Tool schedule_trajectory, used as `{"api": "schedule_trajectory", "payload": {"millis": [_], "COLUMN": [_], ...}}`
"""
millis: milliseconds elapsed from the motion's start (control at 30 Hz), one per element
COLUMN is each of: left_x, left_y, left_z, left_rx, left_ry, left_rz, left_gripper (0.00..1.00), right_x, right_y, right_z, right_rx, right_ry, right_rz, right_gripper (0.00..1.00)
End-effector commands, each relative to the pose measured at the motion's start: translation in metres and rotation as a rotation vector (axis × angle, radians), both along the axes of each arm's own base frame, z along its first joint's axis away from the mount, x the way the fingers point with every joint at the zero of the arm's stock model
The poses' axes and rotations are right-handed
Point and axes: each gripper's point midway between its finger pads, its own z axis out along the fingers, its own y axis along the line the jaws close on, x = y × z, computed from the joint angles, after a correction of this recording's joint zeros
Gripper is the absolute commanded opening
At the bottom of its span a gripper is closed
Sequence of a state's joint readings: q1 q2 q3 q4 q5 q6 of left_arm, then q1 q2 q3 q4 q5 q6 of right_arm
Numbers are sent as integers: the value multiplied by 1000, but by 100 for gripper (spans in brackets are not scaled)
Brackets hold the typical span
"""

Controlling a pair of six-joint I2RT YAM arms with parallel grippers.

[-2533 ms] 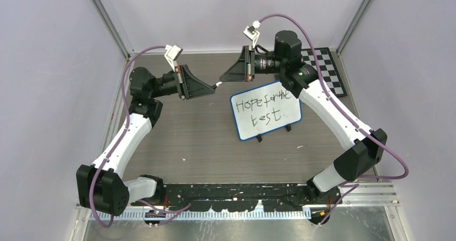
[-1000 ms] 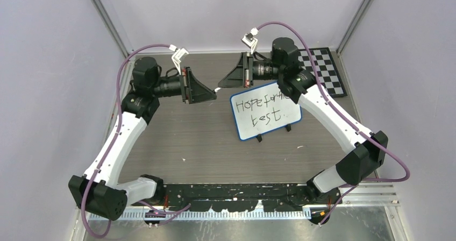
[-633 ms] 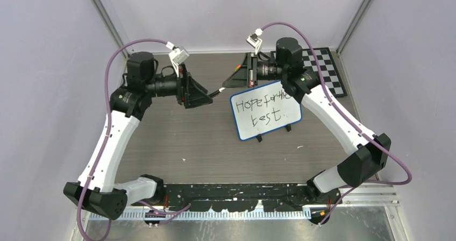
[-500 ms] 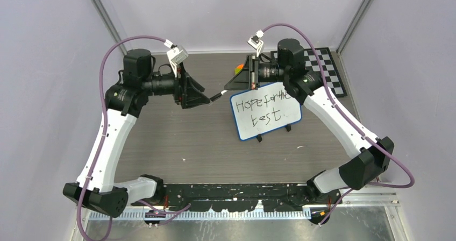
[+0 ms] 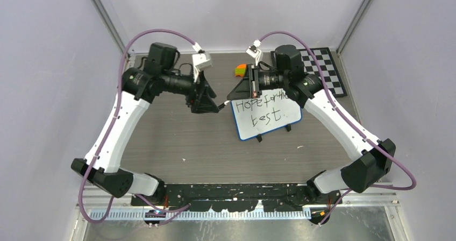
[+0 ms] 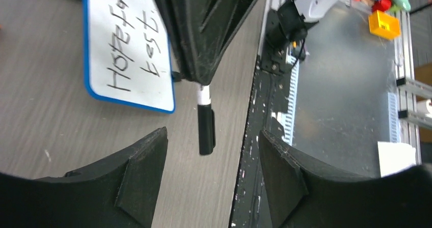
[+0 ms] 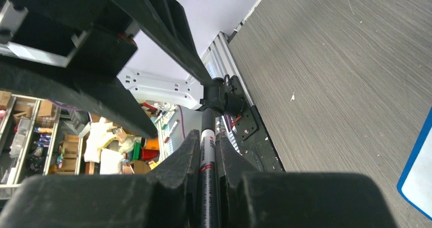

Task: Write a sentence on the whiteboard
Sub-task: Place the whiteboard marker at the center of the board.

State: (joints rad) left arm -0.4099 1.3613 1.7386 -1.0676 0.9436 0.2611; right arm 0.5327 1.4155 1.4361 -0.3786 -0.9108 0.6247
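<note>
At the near edge of the table (image 5: 188,144), the two arm bases are seen bolted side by side, and both arms are stretched away from them toward the middle.

The whiteboard (image 5: 290,109) is found to the right of centre. It lies flat on the table, turned slightly askew, with its blue rim and small black feet visible. "Hope for the best." is written on it in black, in two lines.

Just beyond the board's far-left corner, the two grippers are brought tip to tip. The marker (image 7: 208,157) is clamped between the fingers of the right gripper (image 7: 208,136), which are pressed tight against its barrel. The marker's black end is pointed toward the left arm. The left gripper (image 5: 207,102) is held with its jaws spread wide. In the left wrist view the marker's black end is seen between those two fingers (image 6: 137,177), with clear space on both sides, so nothing is gripped by the left gripper. The marker is held above the table, beside the whiteboard's left edge and apart from it.

Farther back, a small orange, green and red object (image 5: 240,69) is seen on the table behind the right gripper. At the far-right corner a checkered board (image 5: 325,71) is laid flat, partly covered by the right arm.
</note>
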Motion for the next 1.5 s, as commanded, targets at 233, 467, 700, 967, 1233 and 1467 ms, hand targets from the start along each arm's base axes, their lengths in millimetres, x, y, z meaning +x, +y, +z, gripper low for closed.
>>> {"api": "schedule_trajectory", "payload": {"millis": [233,467,700,967,1233,1467], "left_x": [-10,-4,0,31,74,72], "left_y": [-31,-37,-37,1,86,154], "left_z": [-27,-39,-44,-53,-122,-214], "left_rx": [87,104,88,17,217,566], "left_ry": [-1,27,74,220,250,226], "left_rz": [-67,-52,-11,140,433,571], "left_gripper": [61,33,0,0,0,2], "right_x": [-19,-23,-21,11,42,40], "right_y": [6,6,2,-33,-93,-145], "right_z": [9,11,12,32,19,-11], "right_rx": [10,10,-3,23,-28,-149], "right_ry": [-64,-75,-90,-127,-133,-168], "right_rz": [69,83,77,-40,-210,-334], "right_gripper": [0,0,13,59,66,67]}}
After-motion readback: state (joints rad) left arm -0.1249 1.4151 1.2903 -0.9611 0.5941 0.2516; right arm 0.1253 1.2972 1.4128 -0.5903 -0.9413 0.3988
